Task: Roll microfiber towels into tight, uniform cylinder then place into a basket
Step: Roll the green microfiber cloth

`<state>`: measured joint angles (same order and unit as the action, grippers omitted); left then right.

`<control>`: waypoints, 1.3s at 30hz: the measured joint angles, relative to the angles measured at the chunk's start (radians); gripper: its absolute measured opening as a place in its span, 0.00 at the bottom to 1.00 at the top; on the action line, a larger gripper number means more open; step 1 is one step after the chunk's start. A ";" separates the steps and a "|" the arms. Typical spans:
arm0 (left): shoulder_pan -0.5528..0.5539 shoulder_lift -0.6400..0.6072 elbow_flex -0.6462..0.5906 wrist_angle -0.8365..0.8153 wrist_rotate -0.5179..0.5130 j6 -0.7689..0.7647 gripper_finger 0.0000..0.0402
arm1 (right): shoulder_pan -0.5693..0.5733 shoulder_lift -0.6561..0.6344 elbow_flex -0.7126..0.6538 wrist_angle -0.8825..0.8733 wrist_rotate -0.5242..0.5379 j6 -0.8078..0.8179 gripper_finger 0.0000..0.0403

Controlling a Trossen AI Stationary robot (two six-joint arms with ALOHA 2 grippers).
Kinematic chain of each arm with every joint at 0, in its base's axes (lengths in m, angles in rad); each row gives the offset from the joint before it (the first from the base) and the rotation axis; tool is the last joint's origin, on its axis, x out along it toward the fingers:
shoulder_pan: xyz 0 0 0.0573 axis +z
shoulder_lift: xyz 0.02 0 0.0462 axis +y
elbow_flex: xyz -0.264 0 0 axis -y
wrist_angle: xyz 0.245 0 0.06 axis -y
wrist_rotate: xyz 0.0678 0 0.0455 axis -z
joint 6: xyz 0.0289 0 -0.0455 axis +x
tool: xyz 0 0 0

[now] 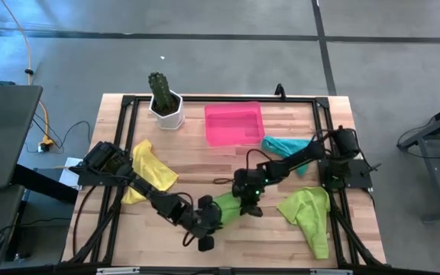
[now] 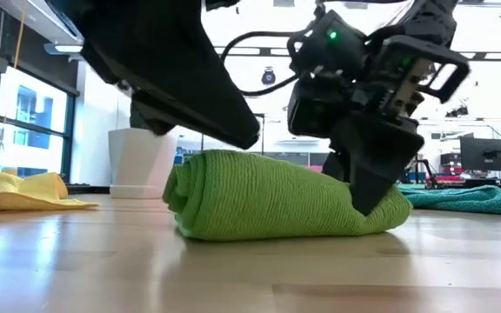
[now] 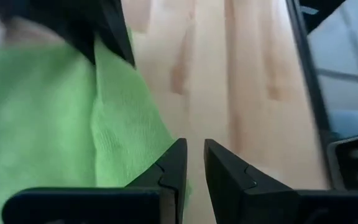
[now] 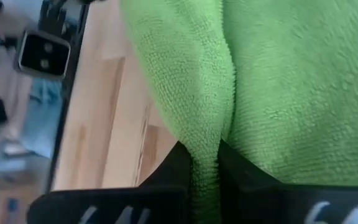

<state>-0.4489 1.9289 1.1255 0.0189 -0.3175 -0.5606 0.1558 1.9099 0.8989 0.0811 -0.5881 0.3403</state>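
A lime green towel (image 1: 226,205) lies on the table as a loose roll (image 2: 277,196) near the front middle. My right gripper (image 1: 247,202) stands at the roll's right end (image 2: 372,187), shut on it. My left gripper (image 1: 205,231) is beside the roll's other end, its fingers (image 3: 191,168) a narrow gap apart with only bare wood between them. A yellow towel (image 1: 147,174), a teal towel (image 1: 285,145) and a second lime green towel (image 1: 312,218) lie loose on the table. The pink basket (image 1: 234,124) stands at the back middle. My right gripper pinches a raised fold of the green towel (image 4: 207,149) between its two fingers, at the roll's right end. The fingers slant down from above (image 2: 368,174). The roll rests on the table. My left gripper has one finger (image 3: 169,165) beside the towel's edge (image 3: 148,143); whether it touches, I cannot tell.
A white pot with a cactus (image 1: 165,103) stands at the back left, next to the basket. The black frame rails (image 1: 327,122) run around the tabletop. Bare wood (image 1: 197,164) lies between the roll and the basket.
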 joint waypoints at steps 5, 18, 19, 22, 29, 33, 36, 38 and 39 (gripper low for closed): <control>-0.020 0.001 0.000 0.000 -0.172 0.162 0.12 | -0.032 -0.002 0.001 0.002 -0.003 0.106 0.03; 0.028 0.006 0.001 -0.203 -0.187 0.047 0.12 | -0.047 -0.003 0.002 0.002 -0.067 0.285 0.04; 0.034 0.010 0.001 -0.208 -0.168 0.028 0.12 | -0.047 -0.003 0.002 0.002 -0.067 0.291 0.04; 0.047 0.013 0.002 -0.220 -0.135 -0.003 0.12 | -0.047 -0.003 0.002 0.002 -0.069 0.291 0.04; 0.062 0.059 0.005 -0.206 -0.089 -0.031 0.12 | -0.046 -0.003 0.002 -0.004 -0.070 0.250 0.09; 0.063 0.075 0.006 -0.199 -0.078 -0.041 0.12 | -0.043 -0.003 0.002 -0.004 -0.057 0.127 0.19; 0.063 0.077 0.006 -0.196 -0.072 -0.047 0.12 | -0.042 -0.003 0.002 -0.006 -0.058 0.040 0.27; 0.063 0.077 0.005 -0.192 -0.072 -0.055 0.12 | -0.043 -0.003 0.011 -0.017 -0.075 -0.019 0.32; 0.063 0.078 0.005 -0.193 -0.070 -0.058 0.12 | -0.045 -0.005 0.019 -0.027 -0.086 -0.055 0.34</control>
<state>-0.3862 2.0064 1.1301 -0.1738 -0.3871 -0.6189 0.1110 1.9051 0.9184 0.0544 -0.6736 0.2854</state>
